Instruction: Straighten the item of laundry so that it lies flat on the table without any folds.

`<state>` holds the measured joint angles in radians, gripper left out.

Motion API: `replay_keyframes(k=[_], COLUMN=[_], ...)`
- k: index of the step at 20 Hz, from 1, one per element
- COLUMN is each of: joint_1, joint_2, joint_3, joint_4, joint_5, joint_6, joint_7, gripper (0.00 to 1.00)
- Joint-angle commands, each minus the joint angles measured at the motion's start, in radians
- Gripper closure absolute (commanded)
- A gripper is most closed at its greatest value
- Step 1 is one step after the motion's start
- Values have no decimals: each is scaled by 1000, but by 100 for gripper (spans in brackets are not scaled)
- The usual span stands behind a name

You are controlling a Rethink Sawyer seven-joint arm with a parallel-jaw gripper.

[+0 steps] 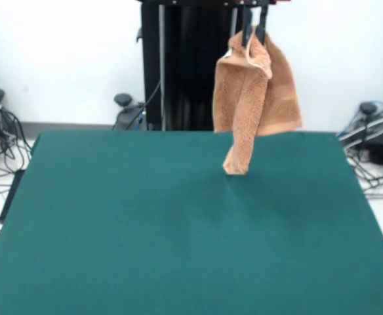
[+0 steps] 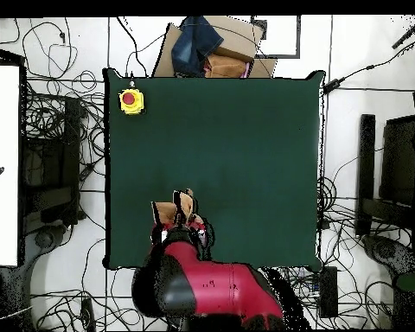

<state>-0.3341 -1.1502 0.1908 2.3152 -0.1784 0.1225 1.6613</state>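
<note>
Gripper (image 1: 254, 33) up top clamped shut on the towel (image 1: 254, 98), towel hung bunched and folded well off the table (image 1: 145, 230), its lowest corner dangled over the far right part, yellow box with red button (image 2: 131, 101) sat in a corner

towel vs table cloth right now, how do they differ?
The towel is orange-tan; the table cover is dark green. The towel hangs bunched and folded from the gripper, lifted; the table cover lies flat. The towel is far smaller than the table. Both are fabric.
</note>
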Motion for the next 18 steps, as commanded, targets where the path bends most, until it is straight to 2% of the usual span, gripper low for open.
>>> replay_keyframes(k=[1, 5, 7, 9, 12, 15, 16, 18], joint_1=[-115, -106, -104, -85, -35, -13, 17, 14], joint_2=[-36, -50, -16, 43, 182, 243, 342, 365], joint_3=[170, 173, 170, 140, 66, 32, -15, -11], joint_4=[57, 65, 50, 30, -22, -46, -84, -90], joint_5=[20, 14, -11, -49, -107, -132, -150, -151], joint_6=[140, 148, 141, 112, 15, -51, -143, -167], joint_7=[-6, 11, 22, 41, 71, 91, 106, 116], gripper=[100, 100, 100, 100, 100, 100, 100, 100])
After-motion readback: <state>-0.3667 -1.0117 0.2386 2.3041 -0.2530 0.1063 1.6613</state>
